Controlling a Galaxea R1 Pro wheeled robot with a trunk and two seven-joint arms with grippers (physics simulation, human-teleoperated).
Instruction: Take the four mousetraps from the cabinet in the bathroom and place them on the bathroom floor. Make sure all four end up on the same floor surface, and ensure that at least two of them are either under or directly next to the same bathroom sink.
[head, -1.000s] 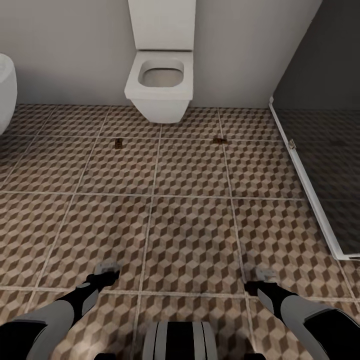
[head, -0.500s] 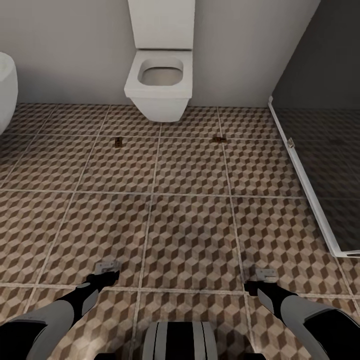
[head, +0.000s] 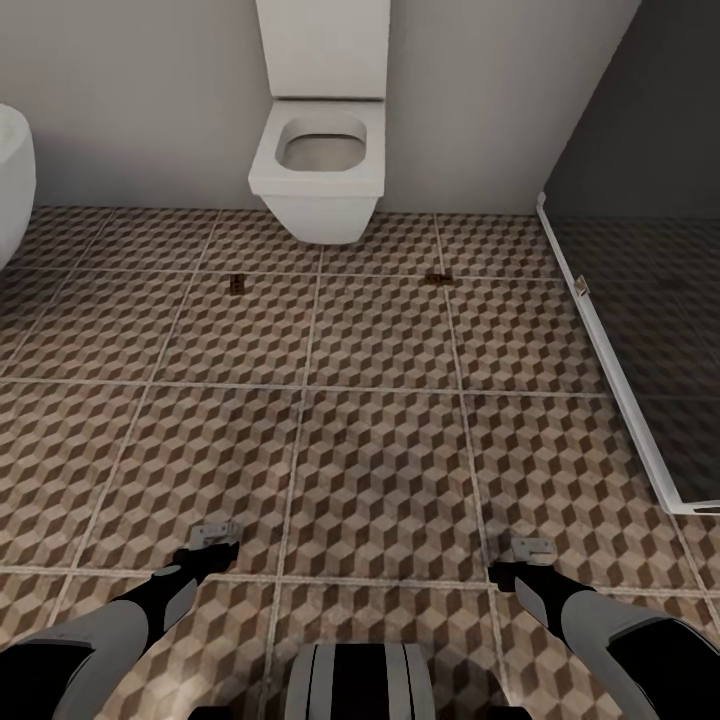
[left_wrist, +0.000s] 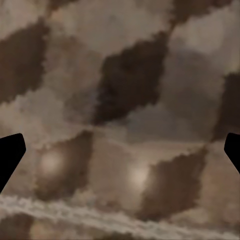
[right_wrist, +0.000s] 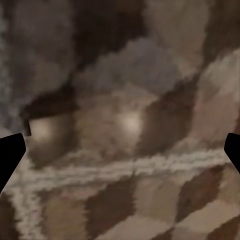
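Over the last second my head view has crept slightly backward. The scene itself is unaltered, so I read this as the base settling, not as any handling.

Two mousetraps lie on the bathroom floor (head: 380, 480) ahead of me. One mousetrap (head: 236, 283) sits at 11 o'clock and the second mousetrap (head: 438, 278) at 1 o'clock, flanking the toilet (head: 320, 170) and well apart from each other.

My left gripper (head: 214, 535) and right gripper (head: 532, 548) both hang low over the tiles. Each has its fingers spread wide and carries nothing; both wrist views confirm bare tile between the finger edges.

A white rounded fixture (head: 12, 180) stands at 10 o'clock; I cannot tell whether it is a sink. By my assessment two traps remain outstanding and the sink condition is unverified.
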